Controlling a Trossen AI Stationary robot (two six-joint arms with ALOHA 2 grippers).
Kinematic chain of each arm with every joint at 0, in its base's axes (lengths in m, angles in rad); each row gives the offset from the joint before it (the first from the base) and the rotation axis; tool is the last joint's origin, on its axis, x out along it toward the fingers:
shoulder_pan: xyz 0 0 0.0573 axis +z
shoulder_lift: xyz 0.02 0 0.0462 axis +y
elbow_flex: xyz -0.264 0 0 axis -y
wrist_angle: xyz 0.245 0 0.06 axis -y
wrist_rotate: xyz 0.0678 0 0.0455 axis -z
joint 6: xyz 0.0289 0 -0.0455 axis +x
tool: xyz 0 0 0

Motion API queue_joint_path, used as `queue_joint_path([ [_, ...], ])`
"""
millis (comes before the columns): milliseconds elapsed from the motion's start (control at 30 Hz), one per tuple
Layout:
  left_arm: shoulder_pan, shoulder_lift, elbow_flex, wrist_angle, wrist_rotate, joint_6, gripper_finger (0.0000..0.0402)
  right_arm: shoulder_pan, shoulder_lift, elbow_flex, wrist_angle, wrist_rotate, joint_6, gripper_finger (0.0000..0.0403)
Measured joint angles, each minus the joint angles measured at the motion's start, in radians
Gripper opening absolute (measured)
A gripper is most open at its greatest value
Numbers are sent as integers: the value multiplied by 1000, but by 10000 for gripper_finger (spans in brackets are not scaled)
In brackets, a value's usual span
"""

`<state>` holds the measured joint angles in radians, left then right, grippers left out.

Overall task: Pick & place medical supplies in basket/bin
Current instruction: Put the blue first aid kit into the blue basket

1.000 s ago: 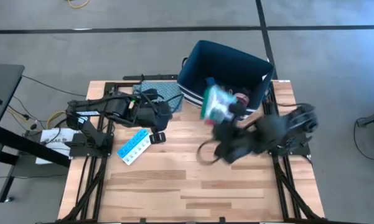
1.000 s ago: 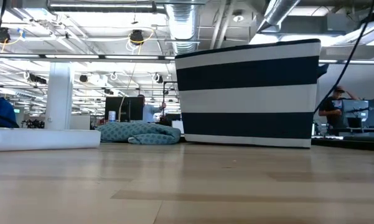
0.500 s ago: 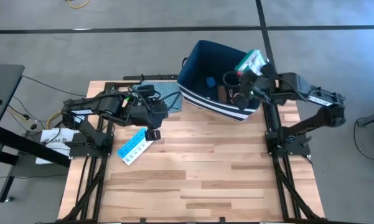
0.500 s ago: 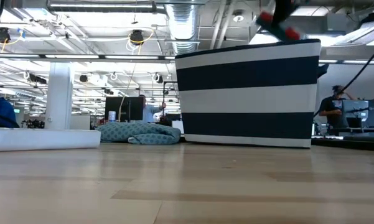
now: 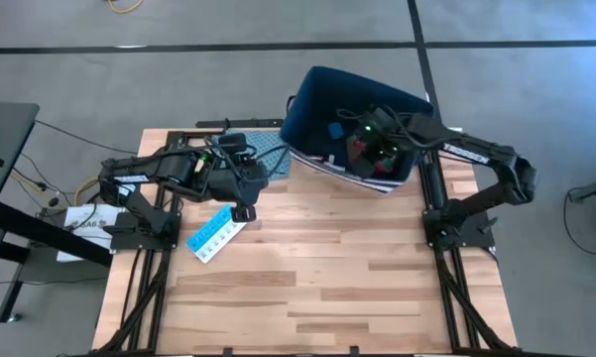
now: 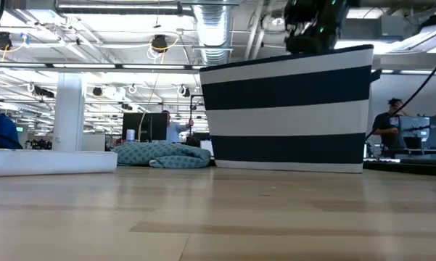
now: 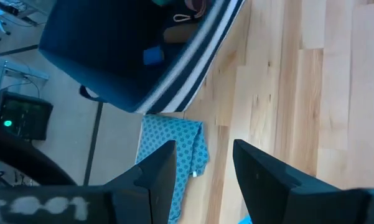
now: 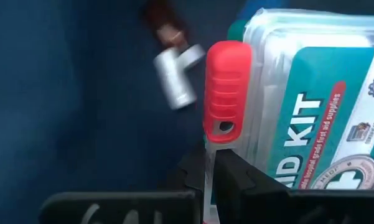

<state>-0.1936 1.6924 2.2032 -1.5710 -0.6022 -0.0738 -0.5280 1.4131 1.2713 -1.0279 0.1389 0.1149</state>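
The navy white-striped bin [image 5: 322, 94] [image 6: 290, 109] stands at the table's far edge. My right gripper [image 5: 374, 149] [image 8: 206, 180] reaches down inside it, shut on the teal-red first aid kit box [image 8: 311, 106]. A blue cube [image 5: 334, 130] [image 7: 153, 56], a brown oblong [image 7: 177, 34] and a white-capped bottle [image 8: 174, 78] lie on the bin's floor. The blue-white pill organizer [image 5: 213, 235] lies flat on the table's left part. My left gripper [image 5: 246, 205] [image 7: 202, 168] hovers open just beyond its far end. My right gripper pinches the box's thin clear plastic edge [image 8: 207, 155] just under its red clasp [image 8: 227, 93], between the two fingers. It comes from above, pointing down into the bin. Whether the box rests on the bin's floor does not show.
A teal patterned folded cloth [image 5: 263, 149] [image 6: 163, 154] [image 7: 174, 155] lies on the table left of the bin, behind my left gripper. The table's near half is bare wood [image 5: 307, 297]. The right arm's upper part [image 6: 312, 25] shows above the bin's rim.
My right gripper carried the first aid kit box from above the table in front of the bin, up and over the bin's right rim, then down inside the bin, still shut on it. My left gripper stayed over the pill organizer's far end.
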Motion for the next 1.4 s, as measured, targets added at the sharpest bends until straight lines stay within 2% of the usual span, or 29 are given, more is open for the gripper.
queue_joint_path([
  [100,0,0,0,0,-6,0,150,-27,55,-3,20,-77,-14,8],
  [300,0,0,0,0,-5,-9,150,-39,130,-6,20,25,-44,33],
  [467,-3,0,0,0,23,-3,150,-43,141,22,-80,18,-18,61],
  [667,-3,0,0,0,21,-2,150,-23,140,139,-219,-1,-11,71],
  [867,-3,0,0,0,21,-2,150,-12,140,266,-273,-8,-20,71],
  [1033,-3,0,0,0,21,-1,150,-58,137,340,-265,80,-45,48],
  [1200,-3,0,0,0,23,-14,150,-145,149,343,-271,82,-44,8],
  [1400,-3,0,0,0,52,-16,150,-223,236,301,-267,94,-38,12],
])
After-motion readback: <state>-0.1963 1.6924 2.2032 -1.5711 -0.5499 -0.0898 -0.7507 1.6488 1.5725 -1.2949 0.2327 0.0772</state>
